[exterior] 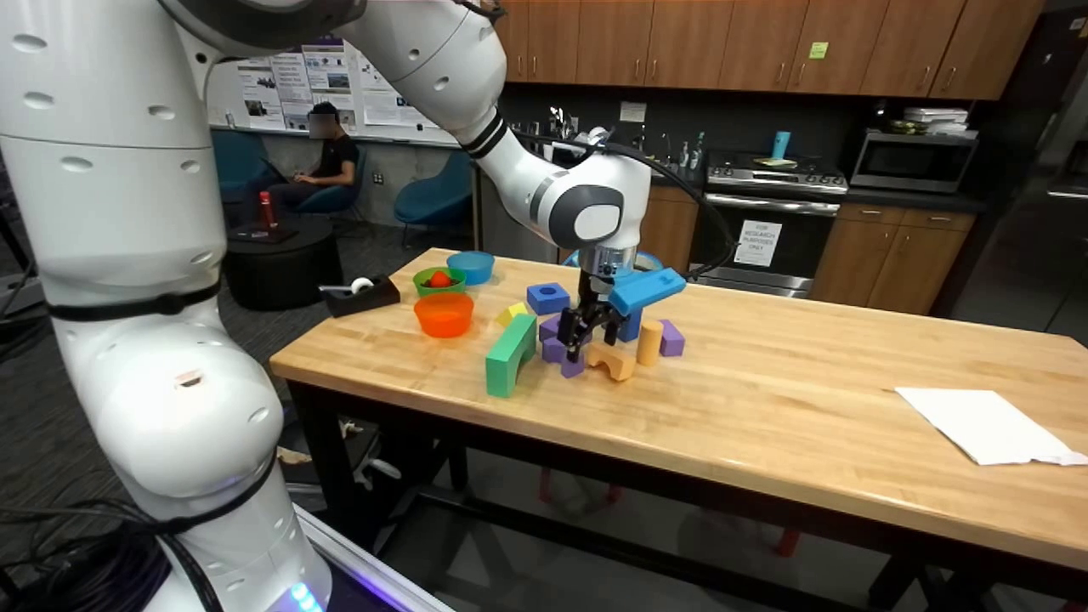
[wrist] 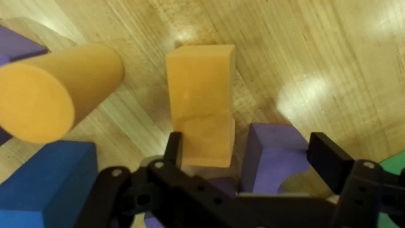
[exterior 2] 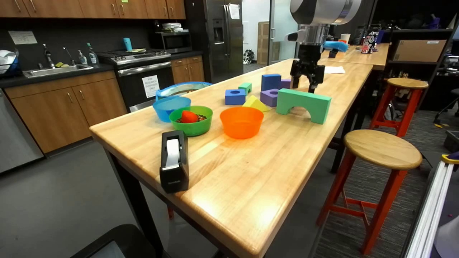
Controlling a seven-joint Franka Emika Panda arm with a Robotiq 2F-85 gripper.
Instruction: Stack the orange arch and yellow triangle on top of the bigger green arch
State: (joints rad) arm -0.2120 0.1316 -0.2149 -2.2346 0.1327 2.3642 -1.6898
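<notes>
Gripper (wrist: 245,145) apart, red object (exterior 2: 189,116) in bowl (exterior 2: 196,128)

Light falls from above, counter (exterior 2: 247,168) brightly lit. In exterior view, two white glare patches near its close end; orange bowl (exterior 2: 241,123) throws orange tint onto counter at its foot; shelving (exterior 2: 423,32) at right sinks into darkness. In both exterior views, floor (exterior: 506,480) beneath counter dim. Wide-angle stretch swells white arm (exterior: 106,204) along left edge; face of seated person (exterior: 335,166) pixelated; blue lights (exterior: 303,597) glow at arm's base. Wrist view soft: white glare on counter, orange cylinder (wrist: 60,91) blurry, black claw (wrist: 250,155) low in detail.
</notes>
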